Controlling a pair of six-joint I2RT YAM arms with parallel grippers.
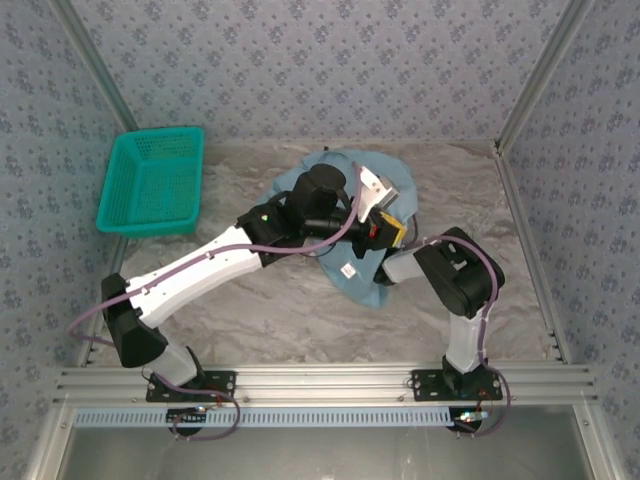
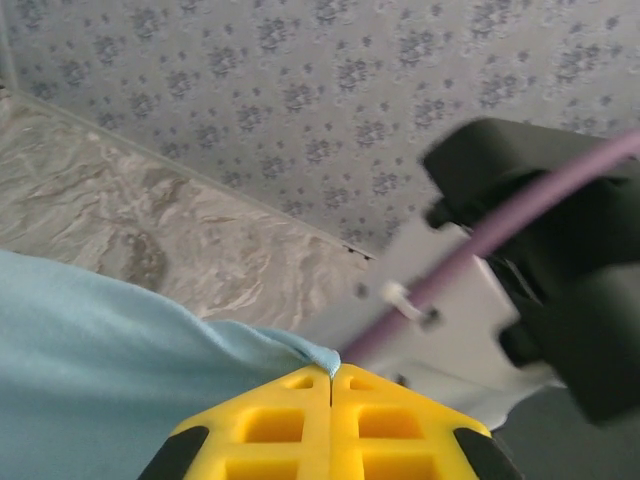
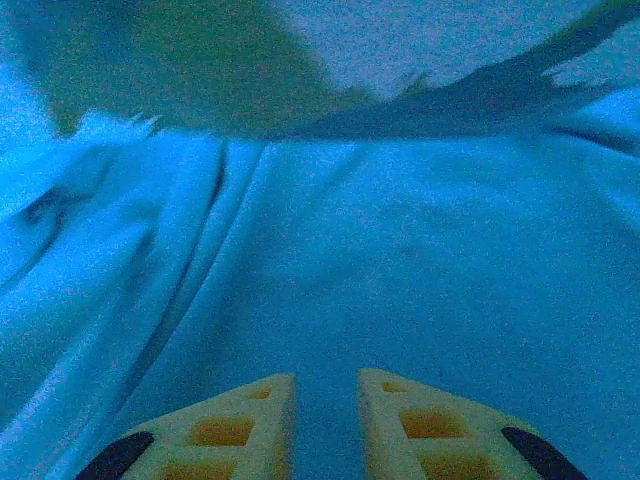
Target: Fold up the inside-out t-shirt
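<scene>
Bounding edges: papered walls (image 1: 320,60) far, left and right; metal rail (image 1: 320,380) along the near side.
Open room: bare table (image 1: 300,320) near and left of centre; basket (image 1: 150,185) at far left, well apart from the cloth.
T-shirt (image 1: 368,285): bunched far of centre, under both wrists, one flap trailing near-right.
Left gripper (image 2: 331,372): clenched tight on a t-shirt edge, cloth running off left from the tips.
Right gripper (image 3: 325,385): parted a little, nothing seen between; low over creased t-shirt spreading ahead and to both sides.
</scene>
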